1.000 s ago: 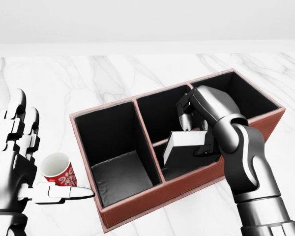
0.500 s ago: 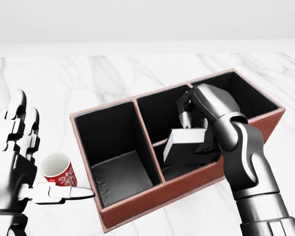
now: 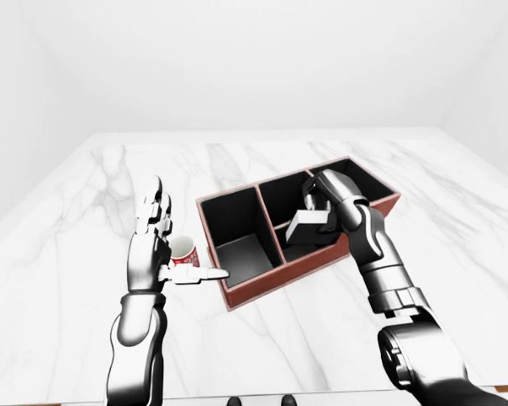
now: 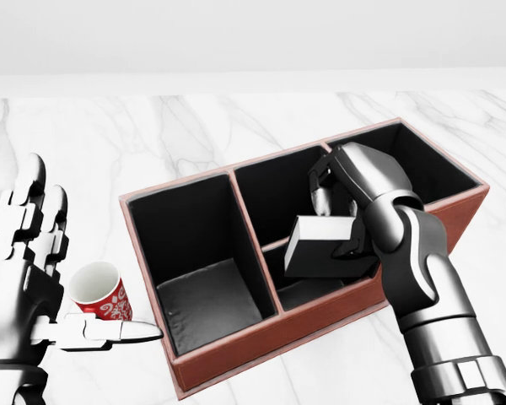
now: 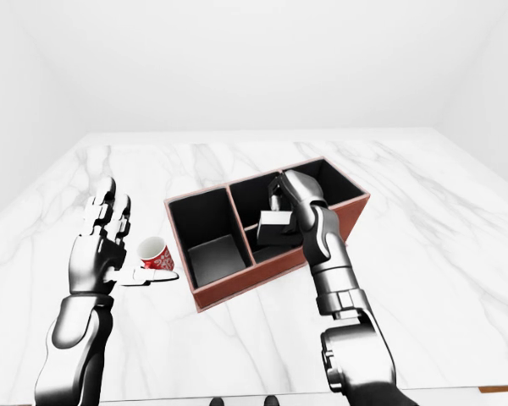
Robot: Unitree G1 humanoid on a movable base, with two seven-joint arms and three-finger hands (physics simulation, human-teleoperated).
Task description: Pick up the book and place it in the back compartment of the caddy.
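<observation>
The right robot hand (image 4: 341, 221) is gripping the book (image 4: 322, 246) with its fingers closed round the upper edge, and is holding it tilted over the caddy (image 4: 236, 359), above the divider that splits the middle section into an upper and a lower cell in the head view. The book is not yet seated in any cell. To complete the step well, the operator should be carrying the book toward the top of the head view until it is fully over the upper, far cell, bringing it closer to upright so its lower edge is clearing the divider, then lowering before opening the fingers; releasing at the present spot is likely to leave it straddling the divider or dropping into the near cell. The left robot hand (image 4: 34, 278) is hovering open over the desk (image 4: 84, 143), fingers spread and gripping nothing, just beside the red patterned cup (image 4: 97, 291). Compared with one second earlier, the book is sitting slightly further right and slightly higher in the head view, the right wrist is shifting with it, and the left robot hand and cup are unchanged.
</observation>
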